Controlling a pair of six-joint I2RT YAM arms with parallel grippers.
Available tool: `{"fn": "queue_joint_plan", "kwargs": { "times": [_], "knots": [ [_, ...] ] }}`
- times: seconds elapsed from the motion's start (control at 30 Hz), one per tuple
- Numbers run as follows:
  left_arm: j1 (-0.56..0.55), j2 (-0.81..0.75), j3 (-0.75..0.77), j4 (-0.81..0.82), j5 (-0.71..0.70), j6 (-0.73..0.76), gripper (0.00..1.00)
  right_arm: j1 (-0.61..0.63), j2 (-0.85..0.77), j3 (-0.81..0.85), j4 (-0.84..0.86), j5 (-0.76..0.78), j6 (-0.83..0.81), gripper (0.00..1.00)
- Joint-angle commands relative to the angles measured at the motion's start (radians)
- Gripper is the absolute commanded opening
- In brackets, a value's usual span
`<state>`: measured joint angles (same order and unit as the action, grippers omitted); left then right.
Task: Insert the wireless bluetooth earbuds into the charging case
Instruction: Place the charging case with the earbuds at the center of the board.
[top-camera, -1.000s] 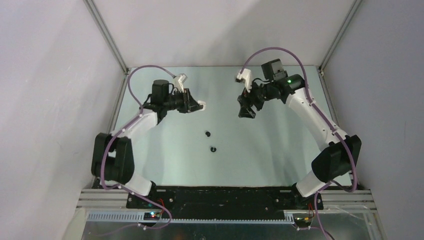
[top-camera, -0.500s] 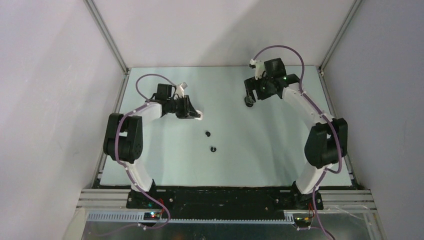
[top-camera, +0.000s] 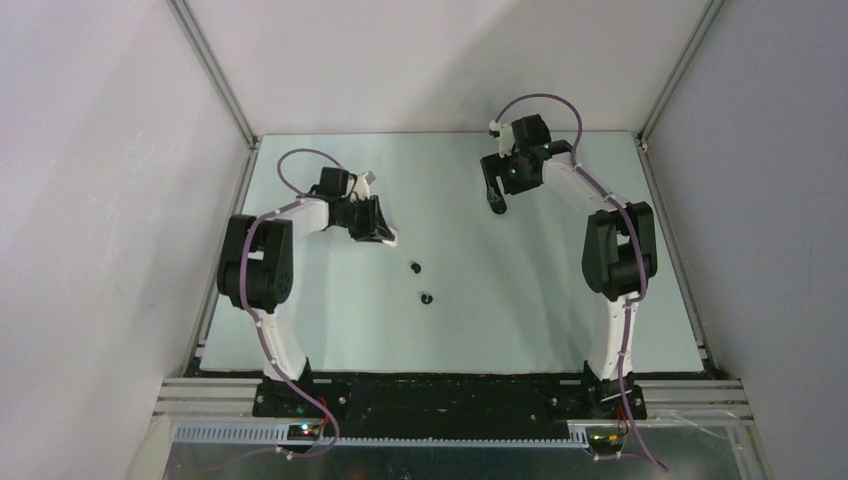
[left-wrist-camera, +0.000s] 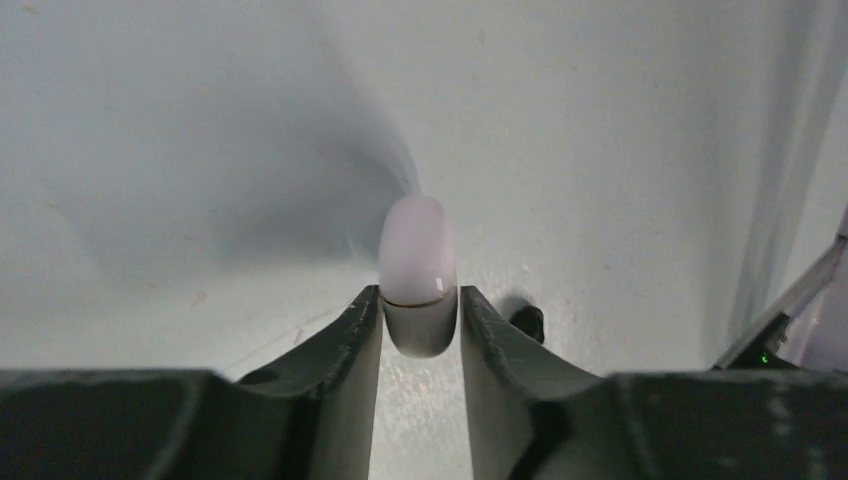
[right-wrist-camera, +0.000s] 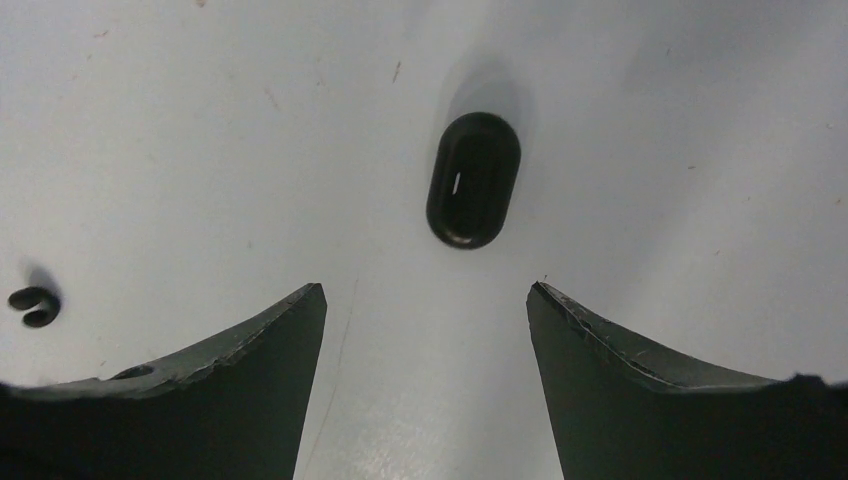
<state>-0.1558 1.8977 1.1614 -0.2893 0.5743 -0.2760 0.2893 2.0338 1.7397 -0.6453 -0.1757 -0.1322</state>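
My left gripper (top-camera: 380, 232) is low over the table at the back left, opening around a white pebble-shaped charging case (left-wrist-camera: 417, 262); its fingers (left-wrist-camera: 352, 325) are at both sides of the case. One black earbud (left-wrist-camera: 528, 322) shows just behind the right finger. My right gripper (top-camera: 497, 192) is open at the back right. A closed black case (right-wrist-camera: 473, 180) lies on the table ahead of its spread fingers (right-wrist-camera: 290, 320), apart from them. Two black earbuds (top-camera: 415, 267) (top-camera: 427, 298) lie mid-table, and show at the left in the right wrist view (right-wrist-camera: 33, 305). No white earbuds are in view.
The pale table (top-camera: 520, 300) is walled at the back and on both sides by plain panels with metal frame posts (top-camera: 215, 75). Both arms' elbows stand folded up over the table's left and right sides.
Both arms have folded in and dropped towards the table. The left gripper has come down and nearer with the white case. The right gripper has pulled towards the back; the black case now lies free before it.
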Motion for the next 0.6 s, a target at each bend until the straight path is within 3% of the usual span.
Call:
{"fn": "queue_joint_plan", "kwargs": {
  "times": [0.0, 0.07, 0.1, 0.13, 0.2, 0.57],
  "knots": [
    [0.029, 0.034, 0.075, -0.099, -0.103, 0.082, 0.43, 0.001, 0.052, 0.078, 0.021, 0.045, -0.028, 0.78],
    [0.048, 0.029, 0.091, -0.124, -0.117, 0.104, 0.71, 0.008, 0.070, 0.088, 0.026, 0.057, -0.042, 0.79],
    [0.061, 0.011, 0.091, -0.130, -0.124, 0.111, 0.78, 0.012, 0.075, 0.093, 0.031, 0.067, -0.046, 0.79],
    [0.066, -0.001, 0.088, -0.130, -0.133, 0.118, 0.94, 0.016, 0.083, 0.095, 0.033, 0.071, -0.054, 0.79],
    [0.085, -0.040, 0.077, -0.132, -0.160, 0.114, 0.99, 0.018, 0.092, 0.097, 0.039, 0.084, -0.063, 0.80],
    [0.109, -0.354, 0.177, -0.187, -0.176, 0.155, 1.00, 0.026, 0.129, 0.105, 0.048, 0.172, -0.043, 0.78]
  ]
}}
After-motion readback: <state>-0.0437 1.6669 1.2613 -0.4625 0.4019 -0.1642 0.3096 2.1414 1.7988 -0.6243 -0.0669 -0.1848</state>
